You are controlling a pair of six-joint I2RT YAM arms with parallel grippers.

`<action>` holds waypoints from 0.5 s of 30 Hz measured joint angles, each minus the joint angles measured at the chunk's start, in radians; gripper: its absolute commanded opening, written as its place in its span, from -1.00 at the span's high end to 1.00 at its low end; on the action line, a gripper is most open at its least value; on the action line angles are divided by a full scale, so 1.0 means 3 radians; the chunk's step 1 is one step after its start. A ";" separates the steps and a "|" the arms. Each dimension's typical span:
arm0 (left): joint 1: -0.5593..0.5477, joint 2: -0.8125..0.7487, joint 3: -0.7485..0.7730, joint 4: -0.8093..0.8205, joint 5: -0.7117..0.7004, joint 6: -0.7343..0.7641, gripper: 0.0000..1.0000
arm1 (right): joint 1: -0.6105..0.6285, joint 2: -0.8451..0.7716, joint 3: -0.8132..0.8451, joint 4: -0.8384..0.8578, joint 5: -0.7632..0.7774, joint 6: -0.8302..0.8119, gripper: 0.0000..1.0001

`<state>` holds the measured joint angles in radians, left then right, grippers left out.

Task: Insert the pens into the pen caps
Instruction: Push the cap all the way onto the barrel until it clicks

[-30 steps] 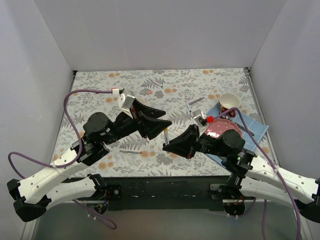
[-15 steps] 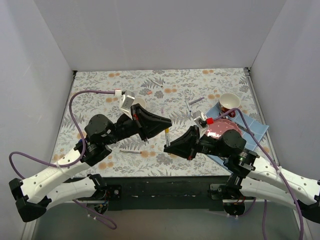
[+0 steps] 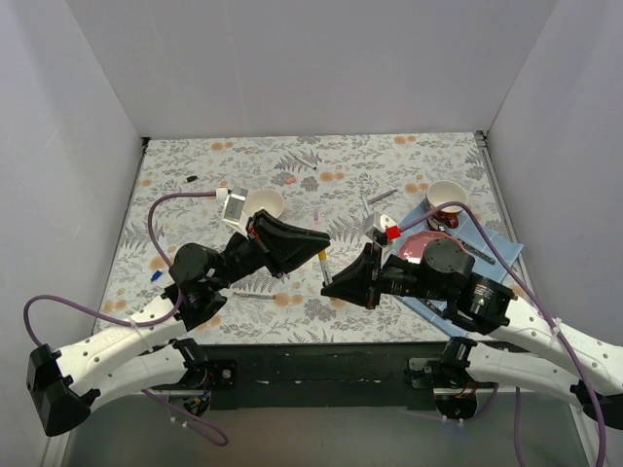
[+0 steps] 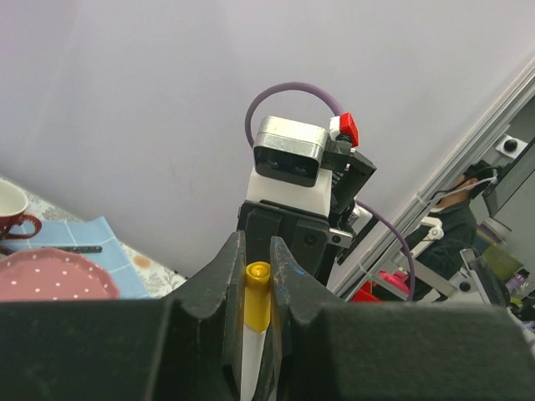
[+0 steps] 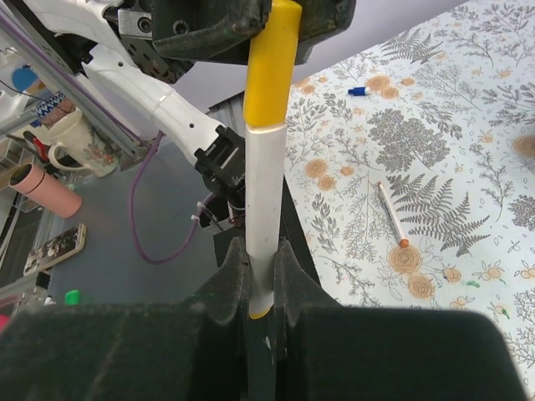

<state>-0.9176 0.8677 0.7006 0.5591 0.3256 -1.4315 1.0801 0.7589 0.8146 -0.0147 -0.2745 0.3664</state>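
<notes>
Foreground: a loose pen [image 3: 255, 293] lies on the flower-print worktop [image 3: 341, 161]. Centre: the right end effector [image 5: 261, 276] is clenched on the white barrel of a pen [image 5: 266, 192] held above the worktop; the left end effector [image 4: 257, 259] grips the yellow cap [image 4: 257, 288] (in line with the barrel). Behind: a white bowl [image 3: 263, 204] and a cup [image 3: 447, 197].

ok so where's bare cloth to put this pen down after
Bare: the strip of cloth along the far edge, beyond the white bowl and cup. Crowded: the right side, with cup, dotted plate and blue napkin; and the centre, where the left claw and right claw hold the pen.
</notes>
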 measured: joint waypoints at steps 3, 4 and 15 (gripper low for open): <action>0.0001 -0.0006 -0.0107 0.0235 -0.0060 -0.0052 1.00 | 0.0005 0.0092 0.0151 -0.0155 0.0000 0.0001 0.97; 0.0001 -0.0015 -0.0130 0.0287 -0.0092 -0.0050 1.00 | 0.0008 0.0126 0.0195 -0.0179 0.0004 0.0003 0.97; 0.0001 -0.0107 -0.0287 0.0393 -0.0397 0.0196 1.00 | 0.0042 0.0333 0.0320 -0.0231 0.0233 0.0078 0.97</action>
<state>-0.9173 0.8356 0.6144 0.6769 0.2066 -1.3727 1.0927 0.8589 0.9108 -0.0841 -0.2047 0.3897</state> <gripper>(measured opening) 0.103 0.102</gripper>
